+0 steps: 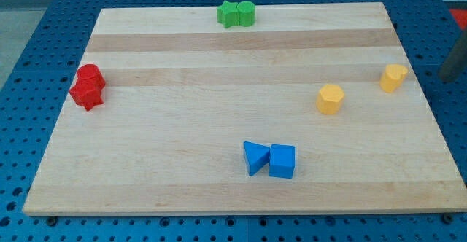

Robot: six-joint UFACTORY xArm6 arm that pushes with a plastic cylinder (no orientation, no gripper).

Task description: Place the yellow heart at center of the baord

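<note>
The yellow heart (393, 77) lies near the right edge of the wooden board (219, 191), in the upper half. A yellow hexagon (330, 98) lies to its left and slightly lower. A dark, blurred rod enters at the view's right edge, and my tip (446, 76) is just off the board, to the right of the yellow heart and apart from it.
A green star (228, 14) and a green round block (246, 13) touch at the top edge. A red round block (90, 75) and a red star (87, 94) sit together at the left. A blue triangle (255, 157) and a blue cube (282, 161) touch at bottom centre.
</note>
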